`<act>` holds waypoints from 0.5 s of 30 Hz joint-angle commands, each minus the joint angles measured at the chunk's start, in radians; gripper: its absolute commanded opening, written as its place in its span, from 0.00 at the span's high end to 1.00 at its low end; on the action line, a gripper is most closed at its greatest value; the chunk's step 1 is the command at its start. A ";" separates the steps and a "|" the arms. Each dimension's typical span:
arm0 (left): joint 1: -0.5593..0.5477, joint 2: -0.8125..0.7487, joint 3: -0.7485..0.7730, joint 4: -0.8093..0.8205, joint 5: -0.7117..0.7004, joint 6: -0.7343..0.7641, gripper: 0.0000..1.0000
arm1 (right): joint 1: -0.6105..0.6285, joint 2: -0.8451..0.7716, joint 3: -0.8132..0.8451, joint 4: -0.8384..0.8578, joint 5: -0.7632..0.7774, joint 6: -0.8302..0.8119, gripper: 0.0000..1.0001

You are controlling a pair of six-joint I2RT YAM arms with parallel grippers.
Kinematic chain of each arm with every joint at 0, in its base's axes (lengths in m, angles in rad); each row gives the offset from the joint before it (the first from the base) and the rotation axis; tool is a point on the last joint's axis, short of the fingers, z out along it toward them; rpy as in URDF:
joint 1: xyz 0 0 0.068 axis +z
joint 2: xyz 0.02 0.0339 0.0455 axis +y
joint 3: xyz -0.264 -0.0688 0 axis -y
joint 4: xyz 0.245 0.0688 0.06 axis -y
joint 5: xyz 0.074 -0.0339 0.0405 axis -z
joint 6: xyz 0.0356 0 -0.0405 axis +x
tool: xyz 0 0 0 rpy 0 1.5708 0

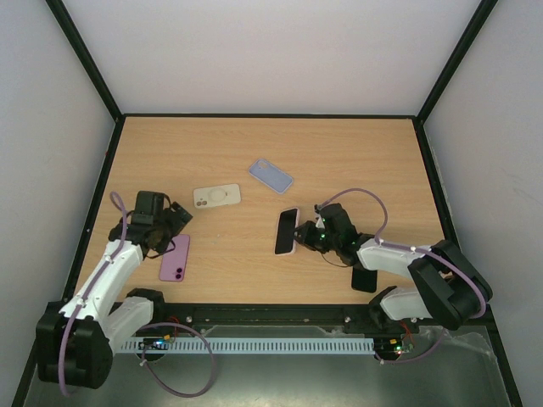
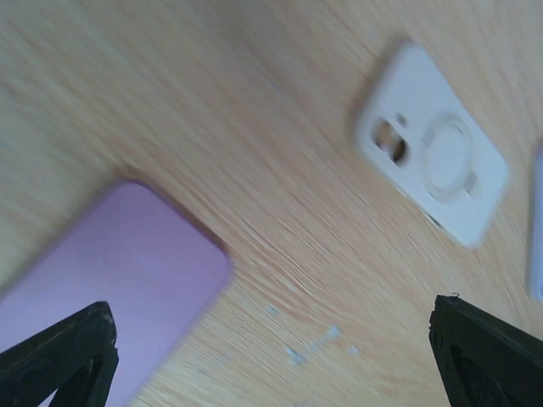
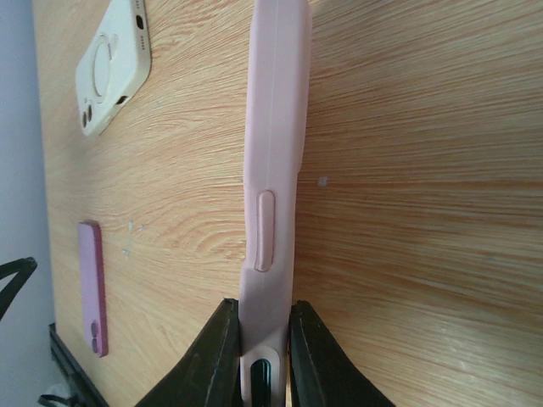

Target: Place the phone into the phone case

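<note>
Table (image 1: pixel 365 161) of pale wood, seen from above. The left gripper (image 1: pixel 176 227) hangs near the left edge, at the far end of a purple phone (image 1: pixel 174 259). A cream case (image 1: pixel 216 197) lies left of centre. A blue case (image 1: pixel 271 175) lies beyond it, towards the far edge. Right of centre, the right gripper (image 1: pixel 307 235) holds a dark-screened phone (image 1: pixel 286 229). A black slab (image 1: pixel 365 279) lies by the near edge, beside the right arm.

Left wrist view, blurred: the jaws are spread wide with bare wood between them. The purple phone is by one fingertip and the cream case is farther off.

Right wrist view: only here does the pink case (image 3: pixel 276 127) around the phone show clearly. It is seen edge-on, side button visible, pinched near the middle between two black fingers (image 3: pixel 216 356).
</note>
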 commanded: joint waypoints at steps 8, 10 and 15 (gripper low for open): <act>0.213 -0.012 -0.080 -0.075 -0.141 -0.005 0.01 | -0.013 0.013 0.037 -0.042 0.111 -0.074 0.77; 0.226 -0.001 -0.089 -0.067 -0.133 -0.010 0.01 | -0.013 0.009 0.046 -0.058 0.115 -0.075 0.72; 0.227 0.014 -0.142 0.002 -0.042 0.002 0.01 | -0.013 -0.048 0.069 -0.130 0.154 -0.086 0.51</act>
